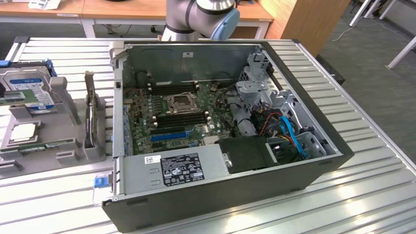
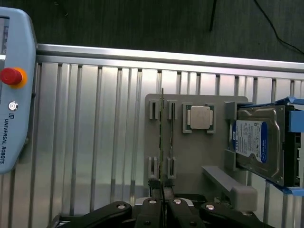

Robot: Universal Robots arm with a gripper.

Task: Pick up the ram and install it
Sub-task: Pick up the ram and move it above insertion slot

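Closest to the lens, the black gripper (image 2: 162,190) has its fingers pressed together. Its tips hold the ram (image 2: 162,133) in the air above the slotted posts of a grey holder (image 2: 190,156), beside a processor (image 2: 198,117) and a hard drive (image 2: 259,142).

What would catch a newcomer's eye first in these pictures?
The open computer case sits in the exterior view's middle, its green circuit board laid bare. At the exterior view's left, a grey holder carries a blue-labelled hard drive. In the wrist view, a red button stands out on a pale control pendant.
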